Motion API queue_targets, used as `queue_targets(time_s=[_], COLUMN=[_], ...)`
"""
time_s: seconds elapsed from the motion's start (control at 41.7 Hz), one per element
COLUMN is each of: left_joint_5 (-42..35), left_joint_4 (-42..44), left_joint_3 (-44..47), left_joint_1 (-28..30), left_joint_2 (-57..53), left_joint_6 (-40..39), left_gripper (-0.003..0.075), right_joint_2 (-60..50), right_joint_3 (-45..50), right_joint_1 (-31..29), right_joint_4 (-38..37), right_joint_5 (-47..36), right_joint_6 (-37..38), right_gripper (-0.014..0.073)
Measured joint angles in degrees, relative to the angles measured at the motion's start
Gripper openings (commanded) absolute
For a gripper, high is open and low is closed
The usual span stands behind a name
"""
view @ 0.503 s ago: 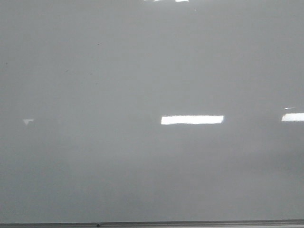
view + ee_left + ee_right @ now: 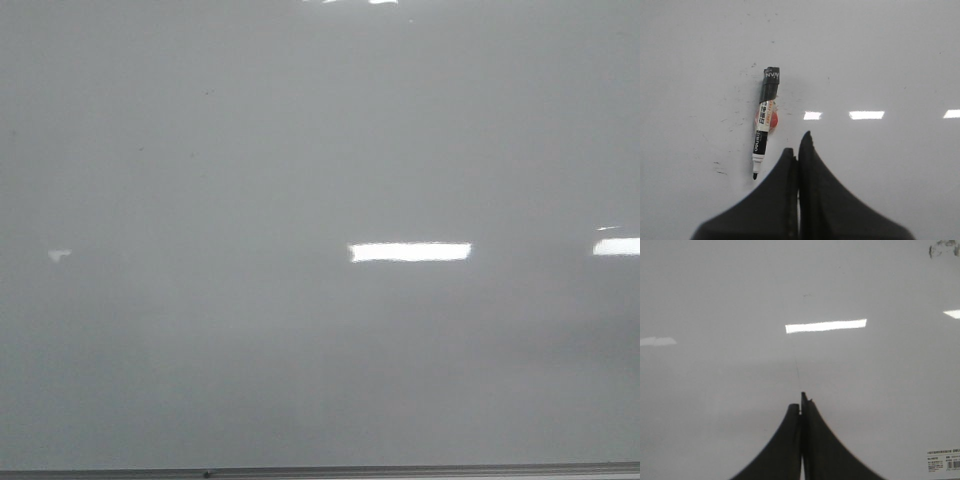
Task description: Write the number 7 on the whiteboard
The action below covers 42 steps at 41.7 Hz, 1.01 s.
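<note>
- The whiteboard [image 2: 300,150] fills the front view, a glossy pale grey sheet with a thin grey edge along the bottom; no drawn figure shows on it in any view.
- A marker [image 2: 763,125] lies flat on the board in the left wrist view, its black cap end away from the claw and its bare tip pointing toward the claw.
- An orange-red patch shows just beside the marker's white barrel; what it is cannot be told.
- The left claw [image 2: 798,150] has its two black fingers pressed together, holding nothing, with the marker's tip just beside them and apart from them.
- The right claw [image 2: 802,402] is likewise closed tight on nothing, over bare board.
- A small printed label [image 2: 944,459] sits on the board near the right claw, and dark smudges [image 2: 942,247] mark a far corner of that view.
</note>
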Motion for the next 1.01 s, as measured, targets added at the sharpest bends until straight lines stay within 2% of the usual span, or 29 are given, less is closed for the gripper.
queue_targets(time_s=[0.815, 1.006], left_joint_5=[0.0, -0.7], left_joint_4=[0.0, 0.4], left_joint_3=[0.0, 0.0], left_joint_1=[0.0, 0.0], left_joint_2=[0.0, 0.0], left_joint_6=[0.0, 0.0], left_gripper=[-0.002, -0.002], right_joint_2=[0.0, 0.0], right_joint_3=[0.0, 0.0], right_joint_1=[0.0, 0.0], right_joint_4=[0.0, 0.0], right_joint_5=[0.0, -2.4], right_joint_6=[0.0, 0.0], right_gripper=[-0.0059, -0.0059])
